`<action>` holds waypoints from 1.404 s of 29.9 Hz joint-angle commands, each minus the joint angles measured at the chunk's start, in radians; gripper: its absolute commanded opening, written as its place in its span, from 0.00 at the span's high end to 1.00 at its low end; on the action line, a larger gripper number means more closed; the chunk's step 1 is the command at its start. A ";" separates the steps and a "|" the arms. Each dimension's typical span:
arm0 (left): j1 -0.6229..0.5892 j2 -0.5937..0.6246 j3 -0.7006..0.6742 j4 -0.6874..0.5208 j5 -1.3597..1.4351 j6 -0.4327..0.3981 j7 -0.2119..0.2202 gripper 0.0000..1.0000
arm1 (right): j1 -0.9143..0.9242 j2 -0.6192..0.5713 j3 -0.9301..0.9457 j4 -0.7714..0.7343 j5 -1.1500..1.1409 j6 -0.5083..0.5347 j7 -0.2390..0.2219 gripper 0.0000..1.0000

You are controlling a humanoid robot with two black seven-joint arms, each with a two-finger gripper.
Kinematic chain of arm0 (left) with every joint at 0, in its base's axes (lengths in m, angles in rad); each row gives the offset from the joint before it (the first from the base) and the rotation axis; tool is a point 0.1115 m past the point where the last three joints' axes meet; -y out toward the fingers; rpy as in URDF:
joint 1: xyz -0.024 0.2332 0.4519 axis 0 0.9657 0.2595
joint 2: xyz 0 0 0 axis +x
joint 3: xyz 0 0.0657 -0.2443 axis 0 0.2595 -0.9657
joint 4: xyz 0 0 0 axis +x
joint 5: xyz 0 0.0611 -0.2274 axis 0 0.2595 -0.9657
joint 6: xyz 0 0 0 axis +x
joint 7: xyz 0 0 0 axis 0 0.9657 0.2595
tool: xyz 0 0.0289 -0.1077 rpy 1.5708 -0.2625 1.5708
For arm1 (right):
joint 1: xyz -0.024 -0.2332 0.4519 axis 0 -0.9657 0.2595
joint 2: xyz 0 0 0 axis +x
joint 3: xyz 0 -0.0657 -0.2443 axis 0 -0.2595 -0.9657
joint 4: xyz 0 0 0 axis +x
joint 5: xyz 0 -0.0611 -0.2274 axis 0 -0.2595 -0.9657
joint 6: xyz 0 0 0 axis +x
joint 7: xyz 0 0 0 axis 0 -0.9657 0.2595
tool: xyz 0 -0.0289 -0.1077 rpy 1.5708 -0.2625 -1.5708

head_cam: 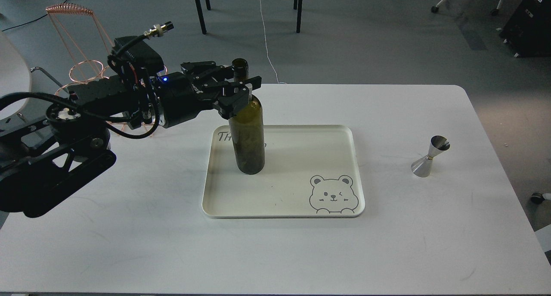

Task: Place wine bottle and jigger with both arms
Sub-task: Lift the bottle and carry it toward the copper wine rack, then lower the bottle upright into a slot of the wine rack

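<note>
The left gripper [238, 88] clasps the neck of the wine bottle [247, 128], which stands upright on the cream tray [284, 201] (left-centre of frame). The jigger [430, 156] stands alone on the white table [129, 244], far right.
</note>
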 commanded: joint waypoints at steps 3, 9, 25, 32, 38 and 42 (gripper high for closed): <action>-0.002 0.024 -0.023 0.000 -0.004 0.020 0.000 0.89 | 0.002 0.003 0.000 0.001 0.000 -0.002 0.000 0.03; -0.008 0.151 -0.077 0.000 -0.102 0.012 -0.003 0.90 | 0.008 0.003 0.000 0.001 0.000 -0.002 0.000 0.03; -0.164 0.370 -0.057 0.215 -0.193 0.009 -0.074 0.90 | 0.020 0.003 -0.002 0.003 0.000 -0.002 0.000 0.03; -0.213 0.359 -0.057 0.340 -0.193 0.008 -0.075 0.90 | 0.022 0.003 -0.002 0.001 0.000 0.000 0.000 0.03; -0.213 0.336 -0.056 0.394 -0.188 0.009 -0.077 0.92 | 0.020 0.003 -0.002 -0.002 0.000 0.000 0.000 0.03; -0.216 0.314 -0.056 0.426 -0.186 0.011 -0.077 0.93 | 0.019 0.005 -0.002 0.000 0.000 -0.002 0.000 0.03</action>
